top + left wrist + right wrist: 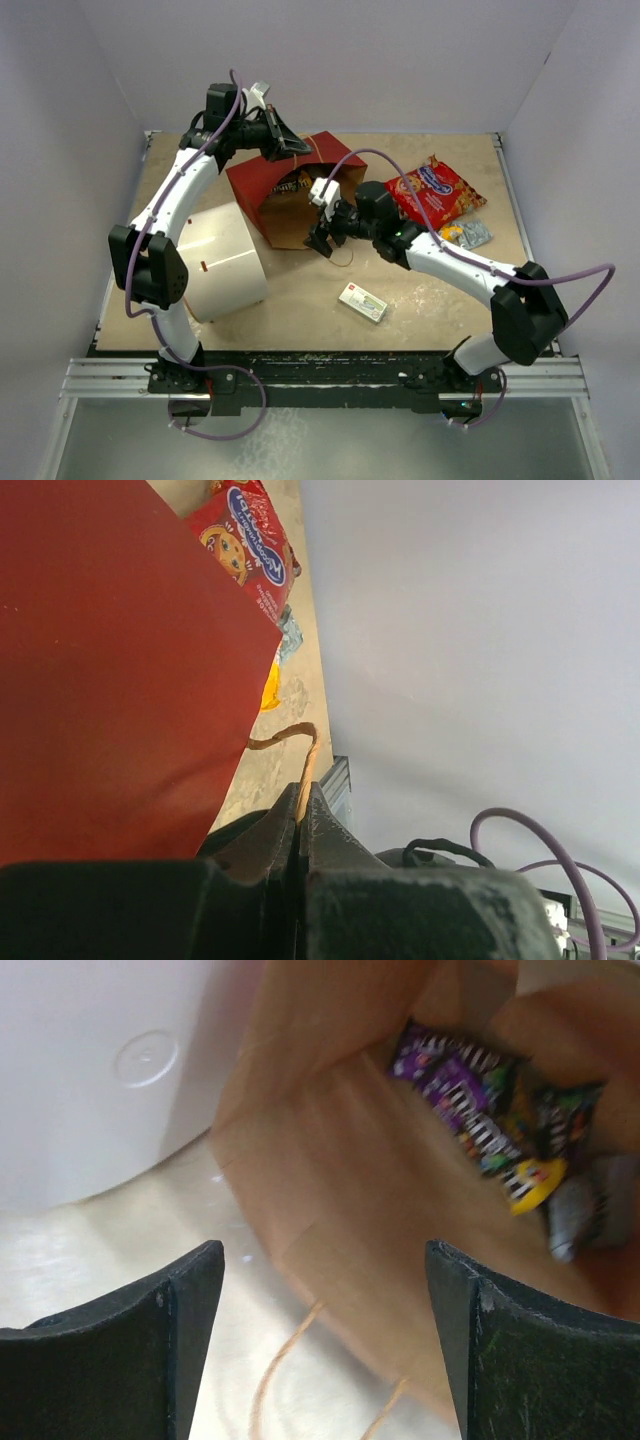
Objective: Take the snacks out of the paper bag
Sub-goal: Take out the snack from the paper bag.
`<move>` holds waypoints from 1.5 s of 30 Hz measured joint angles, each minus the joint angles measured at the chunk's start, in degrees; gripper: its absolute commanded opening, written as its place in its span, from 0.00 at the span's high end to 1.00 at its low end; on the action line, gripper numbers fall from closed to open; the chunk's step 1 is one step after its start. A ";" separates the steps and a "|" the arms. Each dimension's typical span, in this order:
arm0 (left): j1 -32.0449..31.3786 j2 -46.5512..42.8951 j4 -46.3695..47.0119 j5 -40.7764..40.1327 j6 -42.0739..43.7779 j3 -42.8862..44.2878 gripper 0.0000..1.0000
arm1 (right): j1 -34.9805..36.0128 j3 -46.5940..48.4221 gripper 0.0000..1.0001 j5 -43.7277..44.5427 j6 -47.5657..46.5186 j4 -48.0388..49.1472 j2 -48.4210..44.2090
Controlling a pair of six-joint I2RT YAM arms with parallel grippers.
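Observation:
The paper bag [262, 188], red outside and brown inside, lies on its side with its mouth toward the right arm. My left gripper [292, 147] is shut on the bag's thin twisted handle [306, 748], holding the upper edge up beside the red wall [110, 680]. My right gripper [322, 240] stands open just outside the mouth with nothing between its fingers [190, 1300]. Deep inside the bag [340, 1170] lie several snacks [480, 1120]: purple, brown, yellow and silver packets. A large red cookie bag [435, 190] and small shiny packets [468, 234] rest on the table to the right.
A big white cylinder [225, 262] lies left of the bag, close to the mouth [100, 1060]. A small flat white-and-green box [362, 301] sits near the front of the table. The bag's lower handle [275, 1365] loops on the table under my right gripper.

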 measured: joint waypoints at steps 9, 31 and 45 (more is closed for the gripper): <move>0.00 0.00 -3.43 0.31 0.13 1.79 1.00 | 0.13 0.79 0.13 3.32 -21.31 9.09 8.96; 0.00 0.92 -12.72 2.36 6.54 5.99 1.00 | -3.39 20.90 0.15 -0.26 -39.58 23.15 40.09; 0.00 0.90 -14.71 2.36 8.31 5.99 1.00 | -5.86 27.41 0.47 -1.73 -42.64 22.84 48.04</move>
